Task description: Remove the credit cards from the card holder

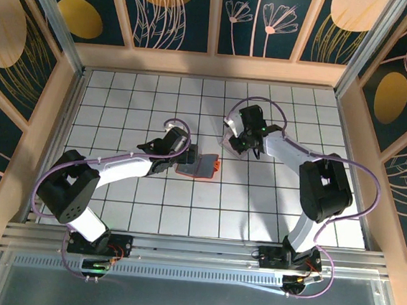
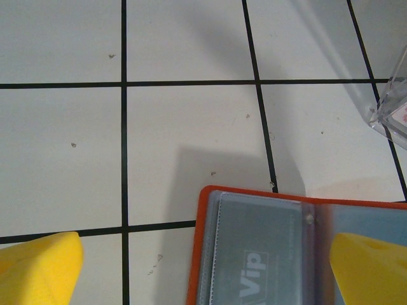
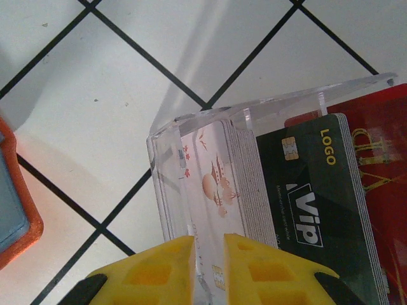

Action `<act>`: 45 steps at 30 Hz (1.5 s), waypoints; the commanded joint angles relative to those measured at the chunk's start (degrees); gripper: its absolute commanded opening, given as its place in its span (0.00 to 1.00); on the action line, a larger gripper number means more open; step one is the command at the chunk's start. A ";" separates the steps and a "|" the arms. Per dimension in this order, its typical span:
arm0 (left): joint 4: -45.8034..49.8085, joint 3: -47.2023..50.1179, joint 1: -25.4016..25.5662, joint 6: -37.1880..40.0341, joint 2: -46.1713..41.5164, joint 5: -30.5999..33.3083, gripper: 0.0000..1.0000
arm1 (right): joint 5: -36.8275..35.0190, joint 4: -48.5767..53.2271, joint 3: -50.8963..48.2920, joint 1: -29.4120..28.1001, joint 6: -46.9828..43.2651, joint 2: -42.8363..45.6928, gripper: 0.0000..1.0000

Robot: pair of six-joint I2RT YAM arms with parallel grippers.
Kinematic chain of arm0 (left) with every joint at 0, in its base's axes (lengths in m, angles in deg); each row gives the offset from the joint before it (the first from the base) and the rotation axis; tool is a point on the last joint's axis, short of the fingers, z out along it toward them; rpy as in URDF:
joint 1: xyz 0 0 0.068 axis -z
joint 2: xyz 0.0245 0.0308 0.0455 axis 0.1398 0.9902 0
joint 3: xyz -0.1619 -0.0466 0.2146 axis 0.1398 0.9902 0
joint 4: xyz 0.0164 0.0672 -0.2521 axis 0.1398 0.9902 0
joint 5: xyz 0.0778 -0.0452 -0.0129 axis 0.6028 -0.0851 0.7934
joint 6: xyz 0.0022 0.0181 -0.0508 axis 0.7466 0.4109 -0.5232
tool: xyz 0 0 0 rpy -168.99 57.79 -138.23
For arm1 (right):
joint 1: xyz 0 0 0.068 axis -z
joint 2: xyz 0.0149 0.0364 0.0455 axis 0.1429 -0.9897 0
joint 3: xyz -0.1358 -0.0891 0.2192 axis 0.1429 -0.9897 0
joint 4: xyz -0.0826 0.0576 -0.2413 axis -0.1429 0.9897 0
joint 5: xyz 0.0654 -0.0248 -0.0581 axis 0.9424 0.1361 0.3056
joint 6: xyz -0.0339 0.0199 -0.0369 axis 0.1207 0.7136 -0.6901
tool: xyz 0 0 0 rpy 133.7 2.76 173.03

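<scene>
The small flat orange-red folding card holder (image 1: 201,165) lies open on the white black-gridded tile table (image 1: 122,101), near its centre, its blue-grey inside facing up. One clear sleeve shows a grey plastic card (image 2: 257,254) marked "Vip", so by my judgement the task is not finished. The left gripper (image 2: 203,260) hangs low over the card holder with its yellow fingers (image 2: 38,270) spread wide and nothing between them. One finger is out over bare tile and the other over the holder's far leaf, a stance that looks meant to pin or steady it. Just beyond, apart from the holder, stands a clear plastic box (image 3: 166,171) serving as the drop point. It holds a white card with a red pattern (image 3: 213,178), a black card (image 3: 305,197) marked "Vip" and a red card (image 3: 381,190), stacked on edge. The right gripper (image 3: 210,248) sits directly over the box's near wall with its fingers almost together, only a thin gap between them. Whether they grip the white card or have let it go I cannot tell.
</scene>
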 commanded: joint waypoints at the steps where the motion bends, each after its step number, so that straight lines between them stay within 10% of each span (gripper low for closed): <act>1: 1.04 -1.07 -0.44 -0.95 -0.31 1.37 0.99 | -1.60 0.92 1.92 0.36 2.73 1.98 0.20; 22: -3.41 11.47 -8.06 -15.00 -14.10 6.14 0.99 | -21.49 6.73 6.02 -19.47 55.14 3.10 0.25; 32: -3.64 17.93 -13.38 -19.34 -20.78 6.77 0.99 | -23.67 13.07 20.22 -30.38 57.96 -13.95 0.37; 45: -4.06 22.01 -13.43 -22.84 -26.45 10.63 0.99 | -21.13 10.08 19.69 -30.74 58.27 -20.08 0.56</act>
